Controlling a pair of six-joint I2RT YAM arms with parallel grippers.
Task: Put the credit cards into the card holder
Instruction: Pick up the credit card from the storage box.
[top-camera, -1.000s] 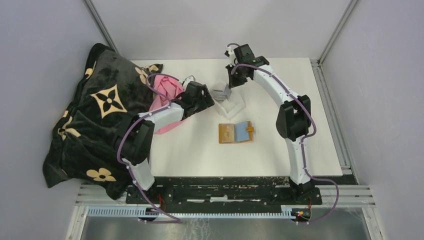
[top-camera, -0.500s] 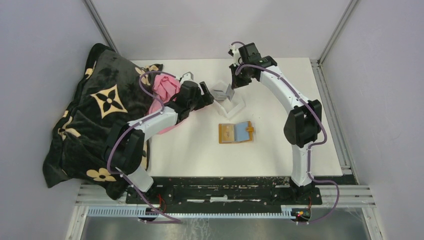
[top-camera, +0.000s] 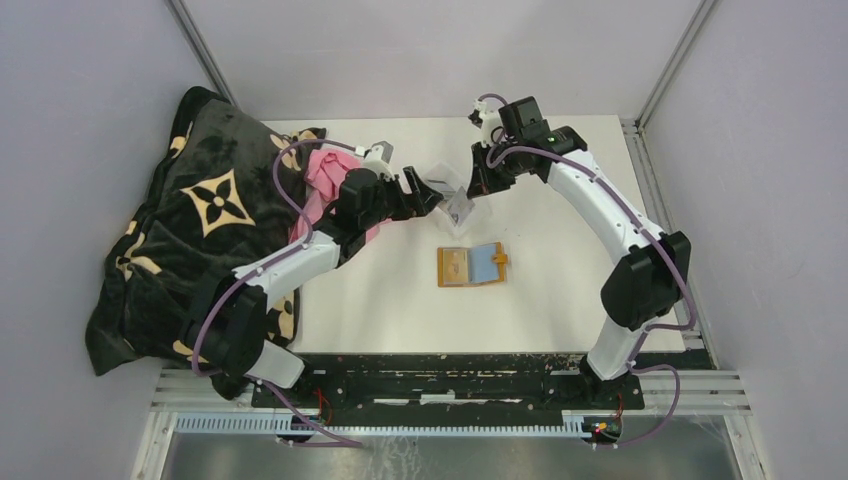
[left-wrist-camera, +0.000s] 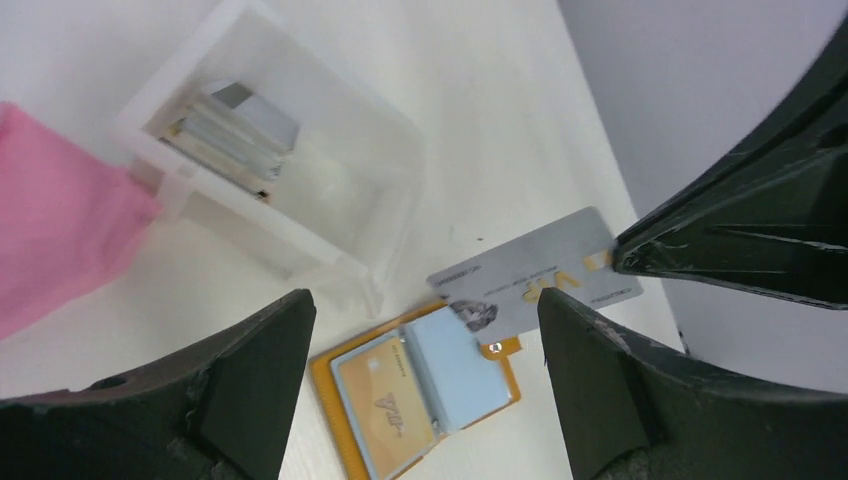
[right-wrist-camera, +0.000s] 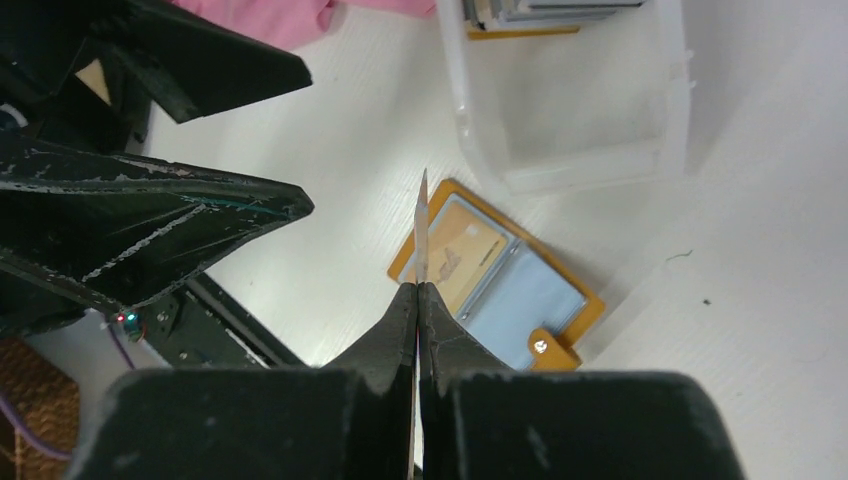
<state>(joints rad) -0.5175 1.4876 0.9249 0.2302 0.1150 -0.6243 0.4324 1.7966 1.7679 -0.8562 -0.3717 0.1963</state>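
Bright, even light; soft shadows.

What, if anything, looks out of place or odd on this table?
A black flower-patterned blanket lies heaped over the table's left edge, and a pink cloth reaches a corner of the clear tray. Neither suits a card-sorting job. The card holder lies open and flat; nothing looks spilled or damaged.

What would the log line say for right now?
right claw: shut on card | left claw: open, near card | wallet: open on table

Clear plastic tray (left-wrist-camera: 270, 225), matt leather-like card holder (left-wrist-camera: 455, 370), glossy plastic credit card (left-wrist-camera: 535, 285), plush blanket (top-camera: 190, 230)
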